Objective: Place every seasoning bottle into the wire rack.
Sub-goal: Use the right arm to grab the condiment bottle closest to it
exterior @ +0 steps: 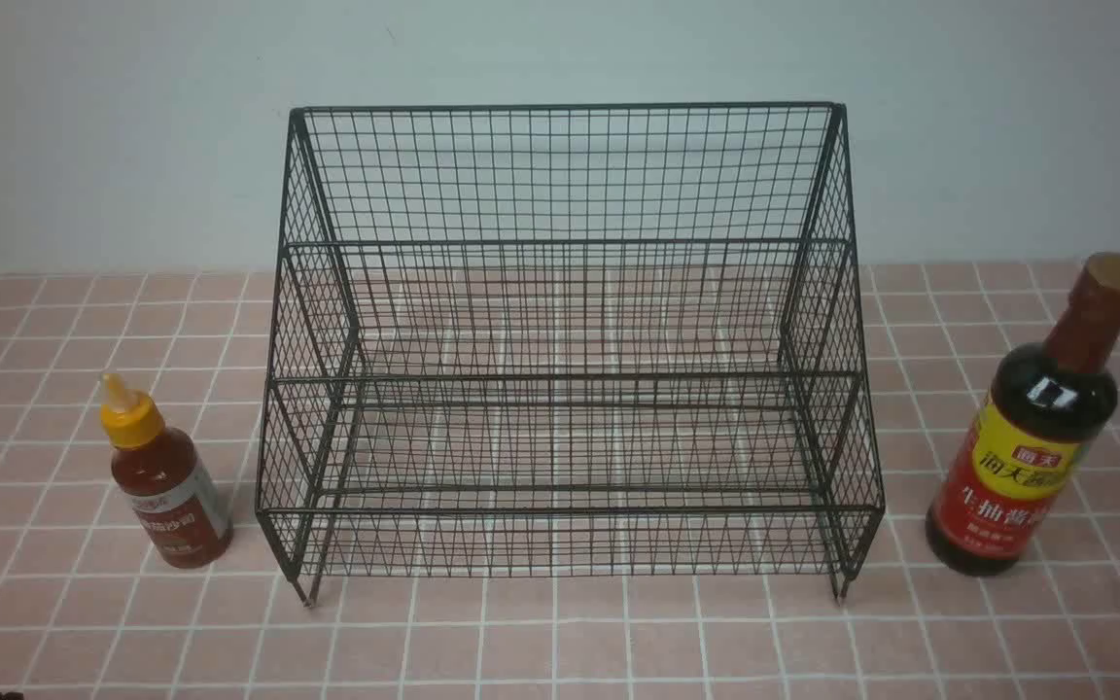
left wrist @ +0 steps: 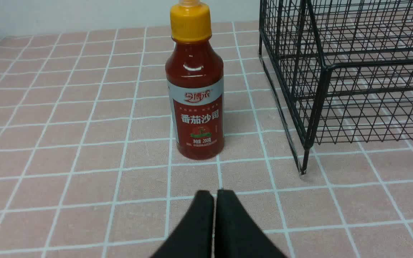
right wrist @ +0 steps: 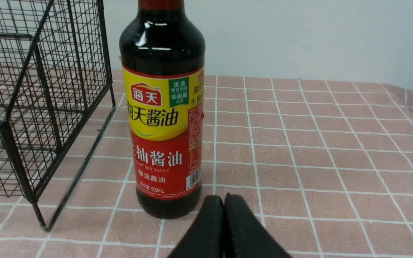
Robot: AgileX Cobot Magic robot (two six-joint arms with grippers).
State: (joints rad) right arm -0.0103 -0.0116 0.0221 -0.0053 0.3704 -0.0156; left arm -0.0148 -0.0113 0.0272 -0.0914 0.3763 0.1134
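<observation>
Pink tiles with white grout cover the counter [exterior: 560, 642], which runs back to a pale wall [exterior: 132, 126]. At its middle stands the black wire rack [exterior: 560, 106], stepped and tall at the back. The red-sauce squeeze bottle [exterior: 169, 486] stands upright on the tiles just beside the rack's left front leg, outside the wire. The soy-sauce bottle [exterior: 1036, 457] stands upright near the rack's right front corner, also outside it.

The left pincer [left wrist: 215, 195] is closed, its two black fingers pressed together with nothing between them. It points at the foot of the squeeze bottle, which stands near it but apart. The right pincer [right wrist: 224, 199] is likewise closed and empty. Its tips hang above the counter in front of the soy-sauce bottle, clear of it.
</observation>
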